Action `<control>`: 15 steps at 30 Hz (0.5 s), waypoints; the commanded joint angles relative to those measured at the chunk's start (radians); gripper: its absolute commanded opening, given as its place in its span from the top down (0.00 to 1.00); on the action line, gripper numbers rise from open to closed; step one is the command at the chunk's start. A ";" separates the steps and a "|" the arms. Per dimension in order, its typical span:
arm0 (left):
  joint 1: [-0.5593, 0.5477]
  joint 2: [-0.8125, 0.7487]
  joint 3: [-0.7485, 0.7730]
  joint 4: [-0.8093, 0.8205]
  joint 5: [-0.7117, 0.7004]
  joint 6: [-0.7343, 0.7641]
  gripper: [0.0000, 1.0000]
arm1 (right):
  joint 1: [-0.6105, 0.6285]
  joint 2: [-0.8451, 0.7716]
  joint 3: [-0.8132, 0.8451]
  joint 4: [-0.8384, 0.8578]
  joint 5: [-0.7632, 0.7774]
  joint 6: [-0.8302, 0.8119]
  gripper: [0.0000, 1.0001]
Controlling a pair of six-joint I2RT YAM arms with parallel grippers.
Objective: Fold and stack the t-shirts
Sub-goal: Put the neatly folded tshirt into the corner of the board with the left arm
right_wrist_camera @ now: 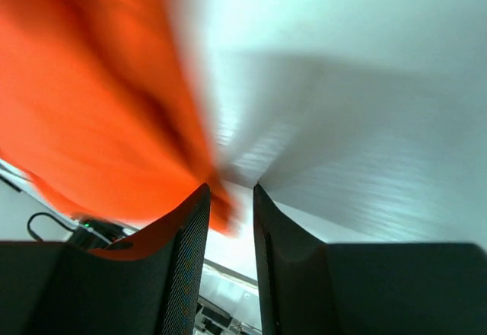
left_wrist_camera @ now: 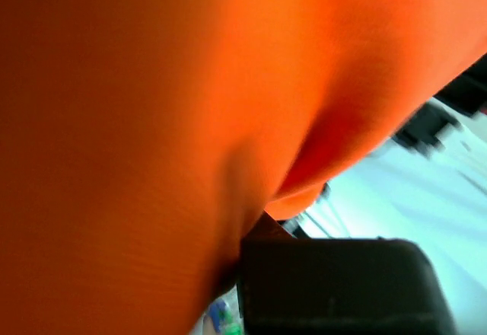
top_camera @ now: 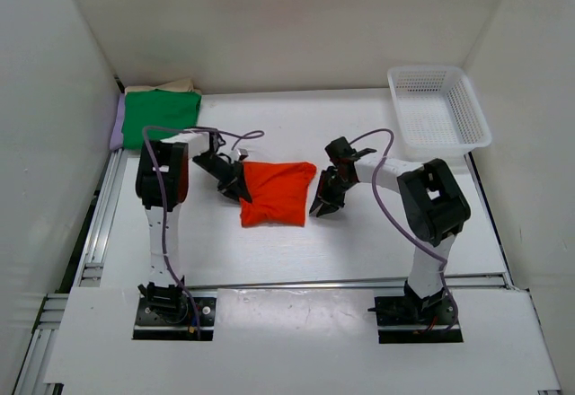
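Note:
An orange-red t-shirt lies folded into a small rectangle in the middle of the table. My left gripper is at its left edge, shut on the cloth. In the left wrist view the orange fabric fills the frame and creases in against one dark finger. My right gripper hangs just off the shirt's right edge. Its fingers stand a little apart, and the blurred shirt corner lies beyond them, not pinched. At the back left a folded green t-shirt tops a stack, with beige and lilac edges showing under it.
A white mesh basket stands at the back right corner. White walls close in the table on the left, back and right. Metal rails run along the left edge and a cable loops off each arm.

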 commanded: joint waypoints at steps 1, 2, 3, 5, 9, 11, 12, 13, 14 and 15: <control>0.052 -0.086 0.097 -0.003 -0.282 0.024 0.90 | -0.046 -0.088 -0.033 -0.024 0.038 -0.019 0.66; 0.052 -0.097 0.135 -0.025 -0.324 0.024 0.90 | -0.055 -0.101 -0.046 -0.024 0.038 -0.028 0.66; 0.052 -0.097 0.157 -0.035 -0.361 0.024 0.90 | -0.073 -0.110 -0.046 -0.036 0.047 -0.045 0.66; 0.043 -0.109 0.206 -0.058 -0.476 0.024 0.90 | -0.085 -0.122 -0.046 -0.062 0.056 -0.054 0.66; 0.014 -0.072 0.353 -0.109 -0.697 0.024 0.90 | -0.104 -0.122 -0.017 -0.099 0.078 -0.095 0.65; 0.014 -0.063 0.381 -0.100 -0.839 0.024 0.90 | -0.104 -0.122 0.008 -0.110 0.078 -0.095 0.65; 0.003 -0.063 0.393 -0.086 -0.891 0.024 0.90 | -0.104 -0.122 0.008 -0.110 0.078 -0.104 0.65; 0.003 -0.077 0.393 -0.068 -0.948 0.024 0.90 | -0.104 -0.122 0.017 -0.110 0.078 -0.105 0.65; -0.007 -0.095 0.393 -0.022 -1.058 0.024 0.90 | -0.104 -0.122 0.017 -0.110 0.078 -0.105 0.65; -0.008 -0.105 0.384 0.004 -1.112 0.024 0.90 | -0.104 -0.122 0.017 -0.119 0.078 -0.105 0.65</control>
